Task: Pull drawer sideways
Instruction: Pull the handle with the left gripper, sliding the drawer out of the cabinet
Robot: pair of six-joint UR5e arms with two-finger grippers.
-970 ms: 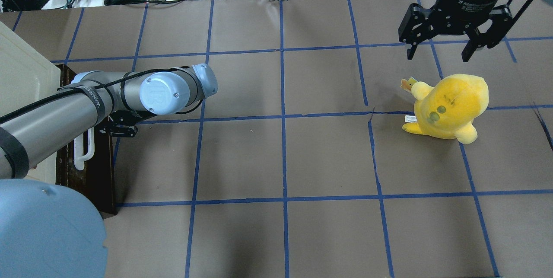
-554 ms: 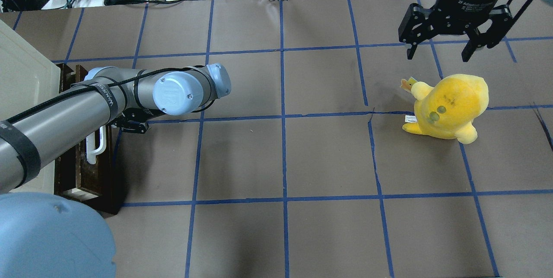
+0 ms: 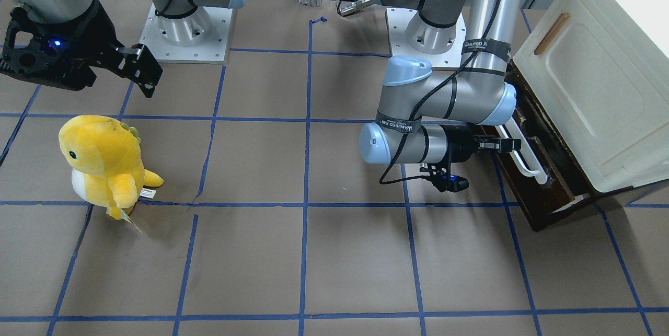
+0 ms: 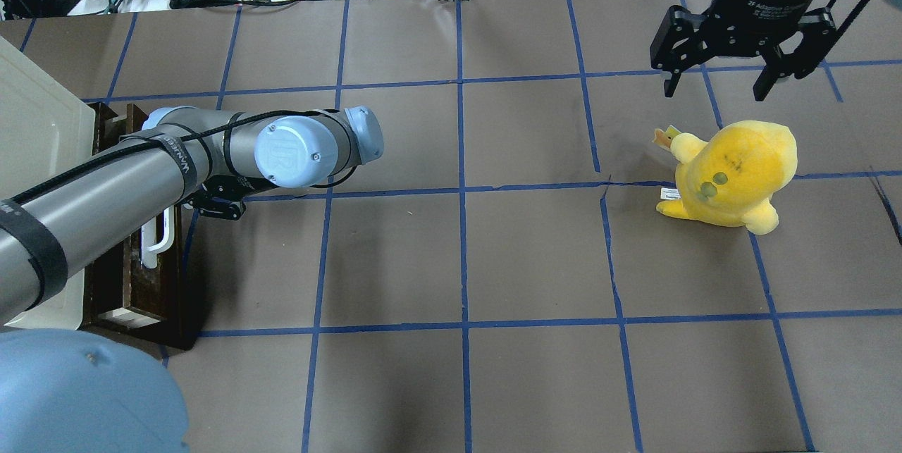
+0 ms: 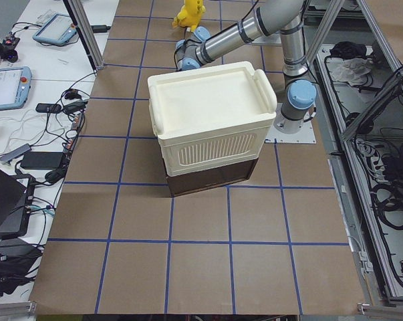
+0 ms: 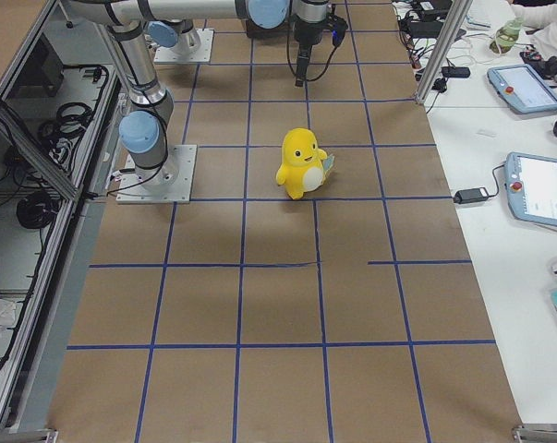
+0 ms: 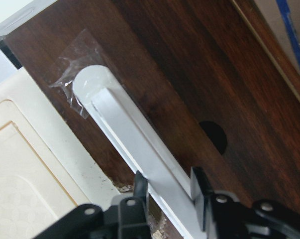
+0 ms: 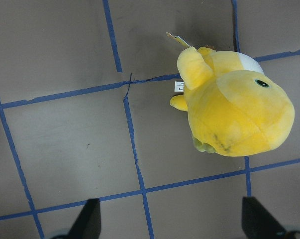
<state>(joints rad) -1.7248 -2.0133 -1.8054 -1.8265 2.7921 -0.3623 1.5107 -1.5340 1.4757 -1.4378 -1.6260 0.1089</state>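
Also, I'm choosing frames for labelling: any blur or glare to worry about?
Left wrist view: the white handle is very bright at its rounded end, the left claw dark. Right wrist view: yellow plush crisp. Overhead view: nearest arm joint out of focus.

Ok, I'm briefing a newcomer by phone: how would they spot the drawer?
Find the cream cabinet on the robot's left. The drawer juts out at its base: dark brown front, long white bar handle, unlike the cream door above.

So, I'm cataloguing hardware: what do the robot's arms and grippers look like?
Silver-grey tubes with pale blue joint caps. The left arm carries black straps with white lettering and a black cable. The left gripper and right gripper are black, two-fingered; the right one's round body bears white print.
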